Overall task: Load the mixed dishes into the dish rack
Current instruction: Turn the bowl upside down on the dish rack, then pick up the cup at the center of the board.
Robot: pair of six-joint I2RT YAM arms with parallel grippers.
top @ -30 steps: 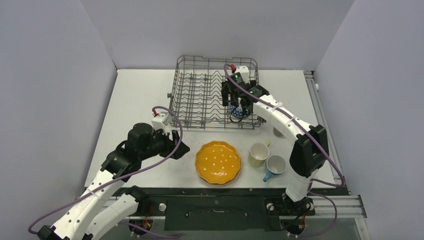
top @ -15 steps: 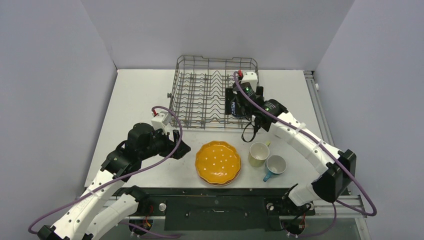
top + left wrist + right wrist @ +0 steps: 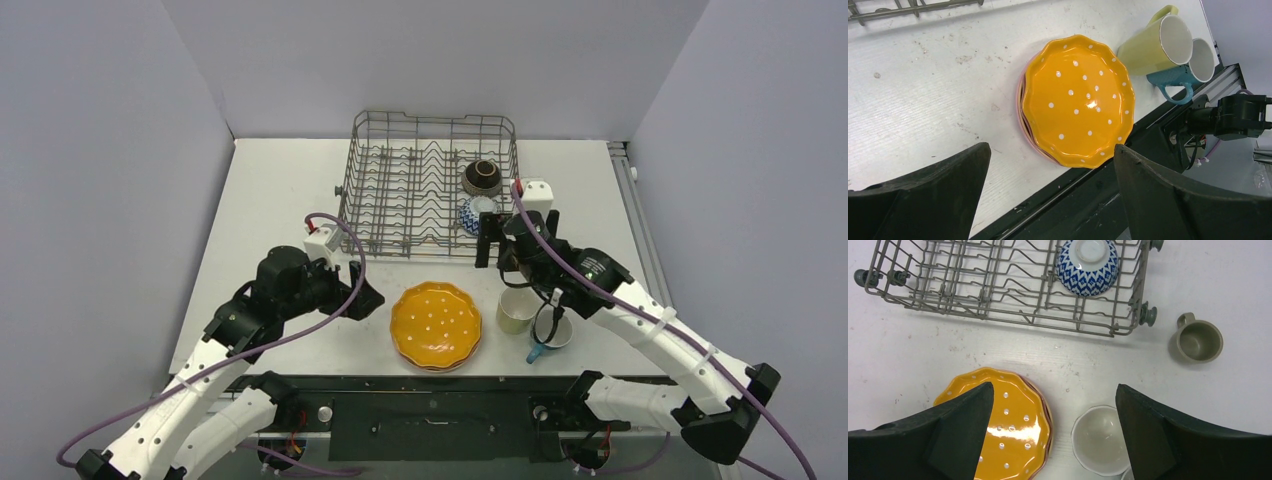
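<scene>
Where the left gripper (image 3: 1052, 150) hangs: over the near part of the tabletop (image 3: 280, 190), left of centre, spread wide and empty, with the plate stack showing between its fingers.
Dish rack (image 3: 432, 116): at the middle of the far edge, with most of its tine rows bare.
Orange dotted plate (image 3: 435, 323): lies flat on top of a stack at the middle of the near edge; a pink rim (image 3: 1020, 102) shows beneath it.
Dark brown bowl (image 3: 481, 176): upside down in the rack's right side, towards the far edge.
Blue-white patterned bowl (image 3: 1087, 265): upside down in the rack, just nearer than the brown one.
Right gripper (image 3: 1054, 390): between the rack and the near edge, spread wide, holding nothing.
Pale-yellow mug (image 3: 517, 310): upright near the near edge, right of the plates.
Blue mug (image 3: 550, 332): just beside the yellow one, possibly touching it.
Grey mug (image 3: 1198, 341): upright, off the rack's near right corner.
Risk, plates: a finger sliding under the flat top plate could catch the one below and push the stack off the near edge.
Risk, mugs: closing on the yellow mug may knock the blue one over.
Risk, arms: both working the same near strip could collide.
</scene>
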